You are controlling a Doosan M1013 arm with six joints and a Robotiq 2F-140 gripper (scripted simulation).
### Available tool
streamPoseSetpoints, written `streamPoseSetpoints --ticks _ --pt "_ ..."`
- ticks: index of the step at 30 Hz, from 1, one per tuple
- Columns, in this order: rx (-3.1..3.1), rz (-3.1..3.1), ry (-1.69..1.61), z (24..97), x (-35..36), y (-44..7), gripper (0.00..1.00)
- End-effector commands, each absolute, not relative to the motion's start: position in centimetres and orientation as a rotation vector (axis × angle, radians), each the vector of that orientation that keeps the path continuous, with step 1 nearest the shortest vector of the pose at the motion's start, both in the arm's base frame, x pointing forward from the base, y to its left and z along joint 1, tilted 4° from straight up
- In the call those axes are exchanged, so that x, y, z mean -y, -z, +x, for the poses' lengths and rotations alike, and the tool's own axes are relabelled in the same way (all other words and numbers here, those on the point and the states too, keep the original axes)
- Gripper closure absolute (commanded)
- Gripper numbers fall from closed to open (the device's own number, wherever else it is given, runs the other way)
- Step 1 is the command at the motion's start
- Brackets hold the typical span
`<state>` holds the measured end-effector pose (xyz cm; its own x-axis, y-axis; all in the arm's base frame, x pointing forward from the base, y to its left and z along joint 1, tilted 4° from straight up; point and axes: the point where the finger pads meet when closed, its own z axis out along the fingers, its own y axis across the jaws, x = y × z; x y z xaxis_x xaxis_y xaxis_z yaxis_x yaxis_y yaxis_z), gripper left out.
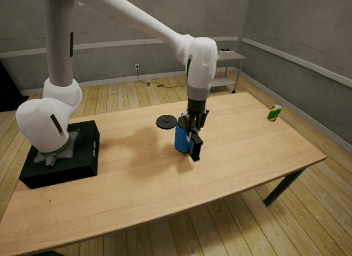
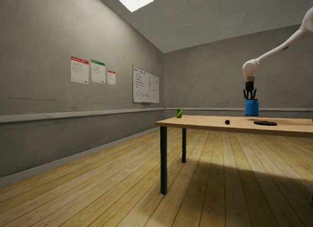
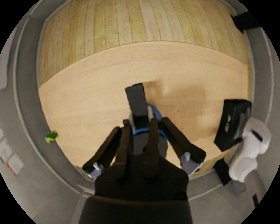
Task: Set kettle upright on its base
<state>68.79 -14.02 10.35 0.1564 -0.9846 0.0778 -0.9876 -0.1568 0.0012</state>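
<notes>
The blue kettle (image 1: 184, 137) with a black handle hangs upright in my gripper (image 1: 194, 122), a little above the table. The gripper is shut on the kettle's top from above. The black round base (image 1: 166, 121) lies flat on the table just left of and behind the kettle, apart from it. In the exterior view the kettle (image 2: 251, 106) hangs above the table top, with the base (image 2: 265, 123) to its right. In the wrist view the fingers (image 3: 144, 159) hide most of the kettle; the handle sticks out ahead.
A green and yellow can (image 1: 274, 112) stands near the table's far right edge. The arm's black mount block (image 1: 60, 158) sits at the table's left. A small black object (image 2: 227, 122) lies on the table in the exterior view. A shelf cart (image 1: 227, 70) stands behind the table.
</notes>
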Motion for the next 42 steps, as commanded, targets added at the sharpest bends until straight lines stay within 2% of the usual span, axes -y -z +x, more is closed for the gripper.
streamPoseSetpoints --ticks 1,42 --pt "2.006 2.350 -0.092 68.8 13.6 -10.4 0.90" --pt "2.006 2.350 -0.092 67.0 3.7 -9.6 0.90"
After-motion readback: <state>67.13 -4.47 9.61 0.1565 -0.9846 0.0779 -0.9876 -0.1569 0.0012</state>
